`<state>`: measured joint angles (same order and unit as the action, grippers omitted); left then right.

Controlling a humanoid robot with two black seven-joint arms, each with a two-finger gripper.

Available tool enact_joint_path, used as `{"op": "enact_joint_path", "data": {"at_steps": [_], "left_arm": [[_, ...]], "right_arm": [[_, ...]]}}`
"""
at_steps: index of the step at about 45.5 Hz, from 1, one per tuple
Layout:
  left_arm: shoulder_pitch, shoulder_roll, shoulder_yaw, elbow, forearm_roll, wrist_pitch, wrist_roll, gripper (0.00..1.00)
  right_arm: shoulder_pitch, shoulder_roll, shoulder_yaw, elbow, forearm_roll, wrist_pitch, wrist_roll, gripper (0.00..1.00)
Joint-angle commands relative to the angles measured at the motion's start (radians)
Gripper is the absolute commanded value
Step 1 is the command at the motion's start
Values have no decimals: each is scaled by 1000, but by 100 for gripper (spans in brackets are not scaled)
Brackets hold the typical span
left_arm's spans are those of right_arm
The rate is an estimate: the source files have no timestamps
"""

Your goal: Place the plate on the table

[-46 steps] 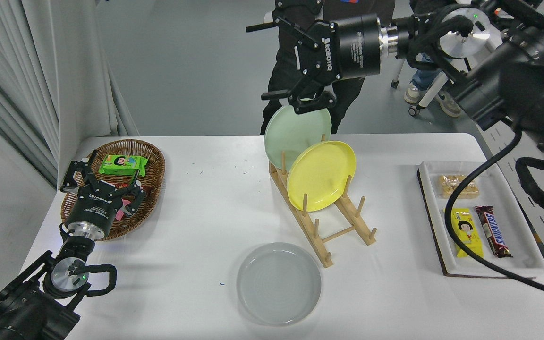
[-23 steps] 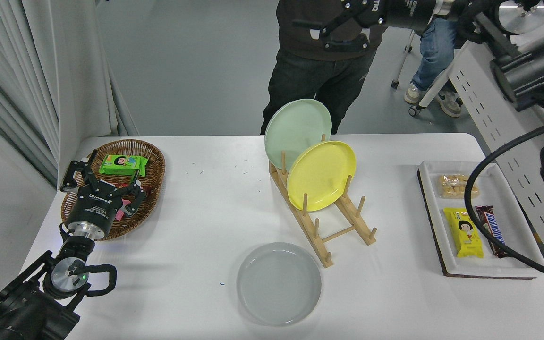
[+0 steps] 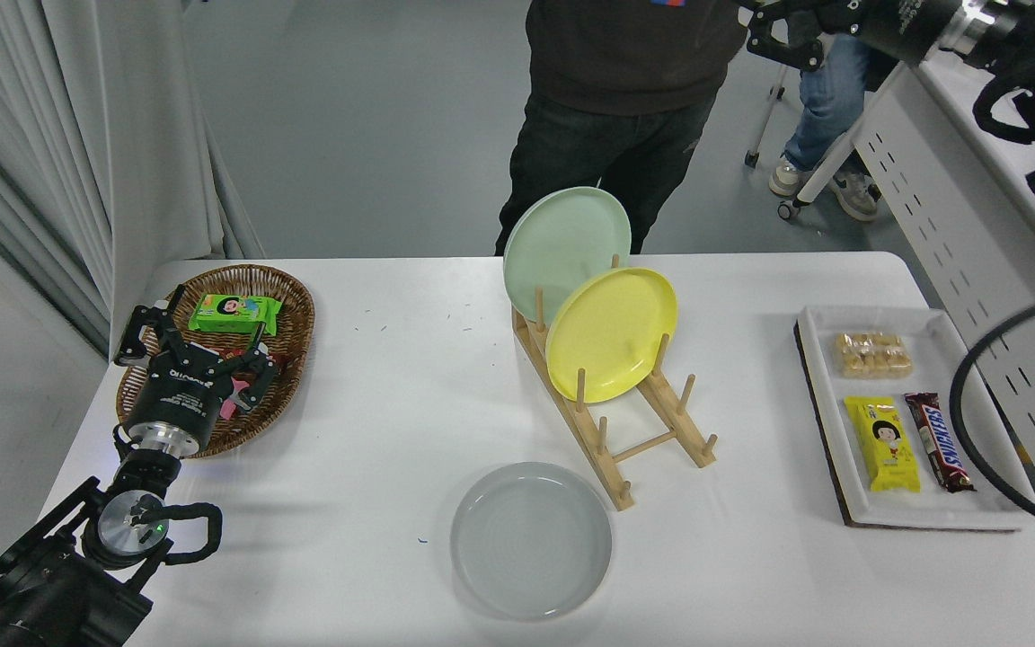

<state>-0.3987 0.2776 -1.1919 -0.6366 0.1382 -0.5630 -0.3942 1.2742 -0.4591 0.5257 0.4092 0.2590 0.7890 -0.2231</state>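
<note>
The right claw (image 3: 782, 40) is hanging high at the top right edge, partly cut off, so its grip cannot be told. Far below it and to its left, the plate (image 3: 531, 539) is lying flat on the table (image 3: 374, 431), just beside the rack (image 3: 625, 431). The left claw (image 3: 199, 346) is sitting spread over the basket (image 3: 288, 305), holding nothing.

"SNICKERS" on the brown bar (image 3: 939, 440)

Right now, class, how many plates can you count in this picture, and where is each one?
3. The grey plate lies flat on the table near the front. The yellow plate and the pale green plate behind it stand in the wooden rack. None seem hidden.
</note>
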Motion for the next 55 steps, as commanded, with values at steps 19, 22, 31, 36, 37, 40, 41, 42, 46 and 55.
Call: {"op": "enact_joint_path", "data": {"at_steps": [19, 22, 31, 36, 37, 40, 41, 42, 46, 55], "left_arm": [[0, 0, 0, 0, 1, 0, 0, 98], [0, 0, 0, 0, 0, 0, 0, 98], [1, 0, 0, 0, 0, 0, 0, 98], [1, 0, 0, 0, 0, 0, 0, 98], [1, 0, 0, 0, 0, 0, 0, 98], [0, 0, 0, 0, 0, 0, 0, 98], [0, 0, 0, 0, 0, 0, 0, 98], [1, 0, 0, 0, 0, 0, 0, 98], [0, -1, 0, 0, 0, 0, 0, 98], [0, 0, 0, 0, 0, 0, 0, 98]], "right_arm": [[-490, -67, 76, -116, -33, 7, 88, 100], [-489, -63, 66, -118, -40, 7, 88, 100], [-516, -58, 62, -43, -38, 6, 93, 100], [-579, -102, 76, 43, -37, 3, 114, 100], [-611, -149, 77, 115, -37, -1, 142, 100], [-668, -185, 105, 198, -43, -1, 205, 100], [-679, -185, 117, 198, -47, -1, 214, 100], [-690, -182, 131, 201, -49, -1, 223, 100], [-745, -159, 186, 214, -55, -1, 277, 100], [-776, -119, 203, 136, -126, -34, 377, 100]]}}
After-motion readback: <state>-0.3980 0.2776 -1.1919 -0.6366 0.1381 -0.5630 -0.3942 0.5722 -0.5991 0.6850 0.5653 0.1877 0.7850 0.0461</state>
